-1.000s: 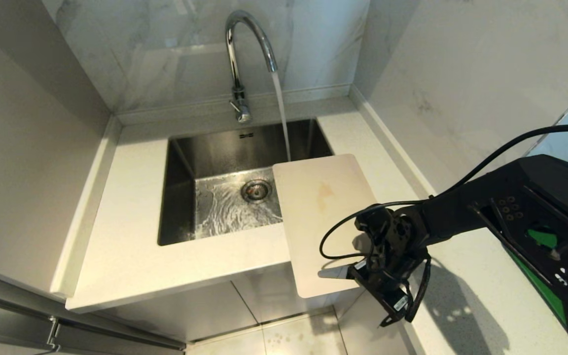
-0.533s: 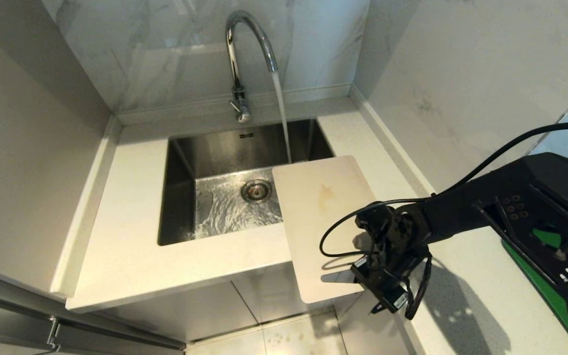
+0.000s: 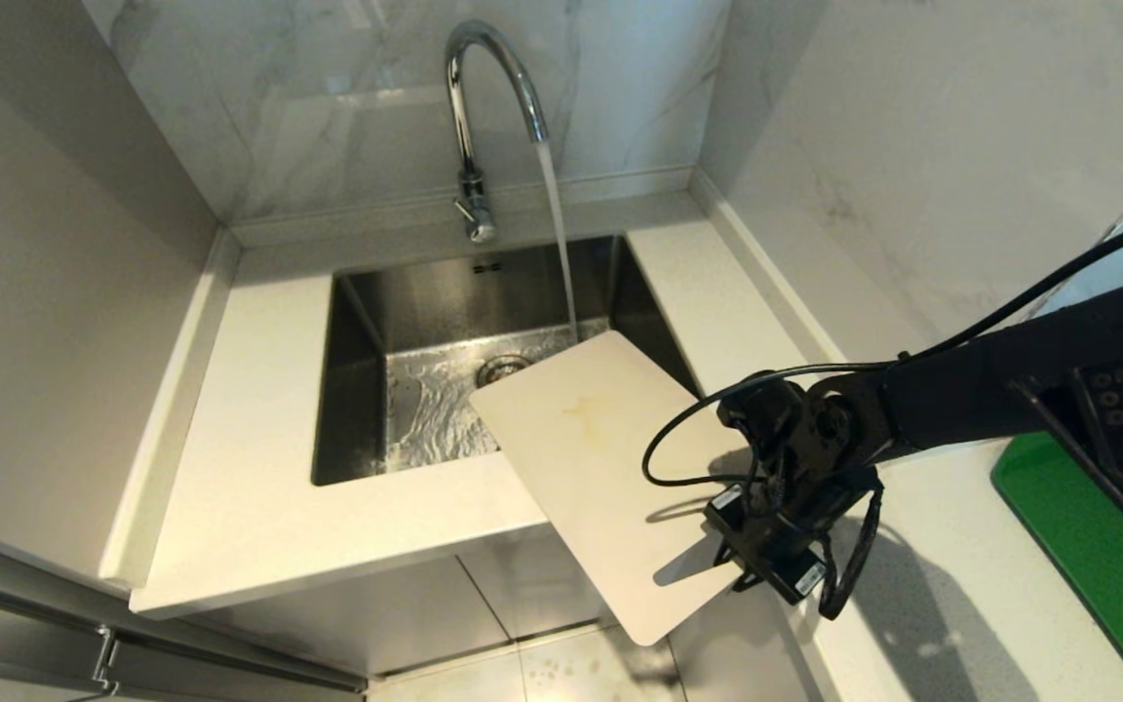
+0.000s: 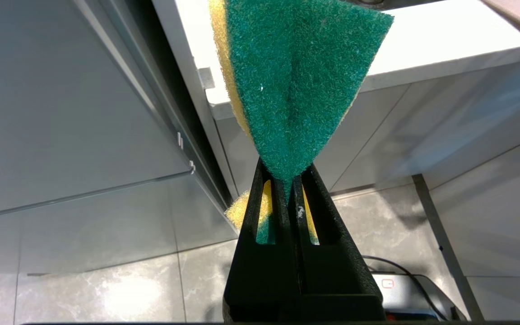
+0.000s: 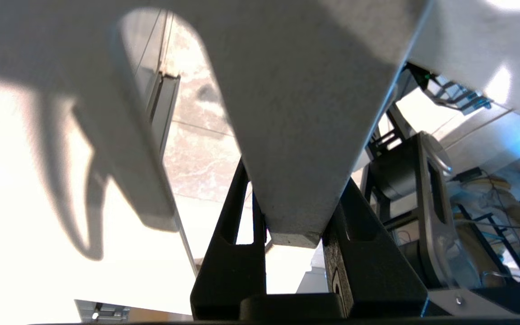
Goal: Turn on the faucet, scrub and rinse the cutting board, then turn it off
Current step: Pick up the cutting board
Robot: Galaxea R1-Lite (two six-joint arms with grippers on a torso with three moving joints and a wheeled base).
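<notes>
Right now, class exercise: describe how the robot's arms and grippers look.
The right arm is matte black, with a loose black cable looping over its wrist. The right gripper and the left gripper each have black, wedge-shaped fingers with slotted cut-outs.

Bright, even light fills the head view; the right arm point(image 3: 961, 390) throws a soft shadow onto the counter point(image 3: 230, 468) and the cutting board point(image 3: 600, 478); glare streaks the faucet point(image 3: 484, 107); the right wrist view is blown out white beside deep shadow; the sponge point(image 4: 296, 81) is sharp, the floor behind softer.
</notes>
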